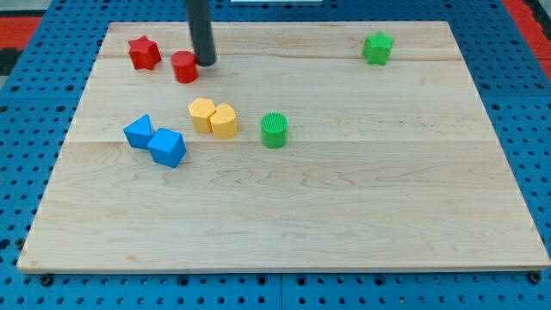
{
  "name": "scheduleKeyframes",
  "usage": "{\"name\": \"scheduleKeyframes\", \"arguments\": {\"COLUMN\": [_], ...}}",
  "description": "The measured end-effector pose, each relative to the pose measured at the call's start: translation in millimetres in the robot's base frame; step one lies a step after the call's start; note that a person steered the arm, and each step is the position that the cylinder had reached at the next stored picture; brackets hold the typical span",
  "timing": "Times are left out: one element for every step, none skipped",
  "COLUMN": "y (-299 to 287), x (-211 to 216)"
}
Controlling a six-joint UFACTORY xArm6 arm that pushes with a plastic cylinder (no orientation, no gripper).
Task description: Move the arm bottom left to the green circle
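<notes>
1. Blue cube point(167, 147) and second blue block point(138, 132): nearest camera, touching, below-left of tip point(206, 63).
2. Tip touches red cylinder point(184, 66) on its right; no hand fitted, only the rod.
3. Green circle point(274, 130): below-right of tip, on bench point(344, 215), well apart.

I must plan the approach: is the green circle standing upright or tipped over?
Upright: the green circle shows its round top face upward, ribbed side below.

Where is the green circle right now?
The green circle sits near the board's middle, a bit toward the view's top. The two yellow blocks are just to its left, and my tip is up by the red circle.
</notes>
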State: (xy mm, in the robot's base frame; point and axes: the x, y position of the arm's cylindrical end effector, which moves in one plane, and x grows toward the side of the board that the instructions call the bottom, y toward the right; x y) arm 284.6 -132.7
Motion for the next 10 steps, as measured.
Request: {"name": "scheduleKeyframes", "arguments": {"y": [-14, 25, 122, 188, 188, 171, 129, 110, 110, 61], "x": [0, 4, 53, 111, 165, 180, 199, 203, 203, 202]}}
